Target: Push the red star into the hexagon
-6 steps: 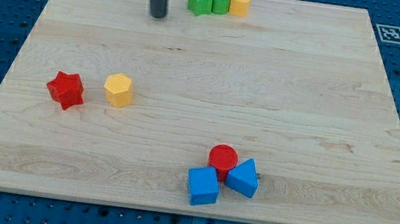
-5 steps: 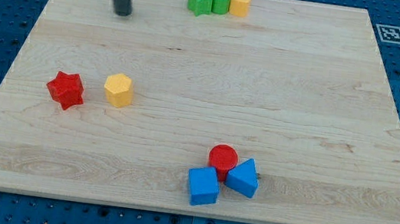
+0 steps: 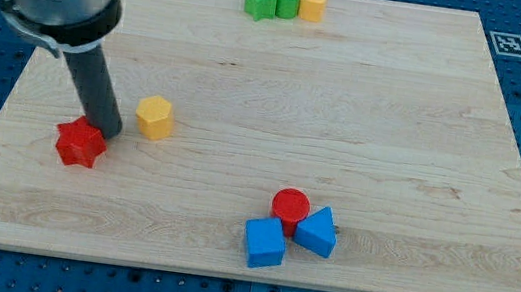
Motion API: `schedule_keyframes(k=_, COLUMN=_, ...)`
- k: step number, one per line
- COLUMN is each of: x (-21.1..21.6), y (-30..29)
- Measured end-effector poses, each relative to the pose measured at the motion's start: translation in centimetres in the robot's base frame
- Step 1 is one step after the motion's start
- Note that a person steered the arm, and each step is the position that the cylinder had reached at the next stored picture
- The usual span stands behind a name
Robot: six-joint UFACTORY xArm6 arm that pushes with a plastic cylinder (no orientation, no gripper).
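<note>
Pale wooden worktop [image 3: 365, 119]: my tip [image 3: 107, 132] is seen touching the red plastic star block [image 3: 79, 143] at centre left, the yellow plastic hexagon block [image 3: 154, 116] just right; no fingers are fitted.

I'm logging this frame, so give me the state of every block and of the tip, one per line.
red star: flat on board, touching my tip.
my tip: down between star and hexagon, at star's upper right.
yellow hexagon: upright, alone, untouched.
red cylinder: touching both blue blocks.
green blocks: in a row with the yellow block, top edge.
</note>
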State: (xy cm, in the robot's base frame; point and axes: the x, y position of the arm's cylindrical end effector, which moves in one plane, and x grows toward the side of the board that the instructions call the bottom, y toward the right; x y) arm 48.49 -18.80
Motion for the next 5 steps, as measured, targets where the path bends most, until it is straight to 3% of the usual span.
schedule_keyframes(k=2, x=0.9, y=-7.5)
schedule_keyframes(k=3, x=4.4, y=-7.4)
schedule_keyframes(k=4, x=4.6, y=-1.7)
schedule_keyframes(k=5, x=-0.6, y=5.1)
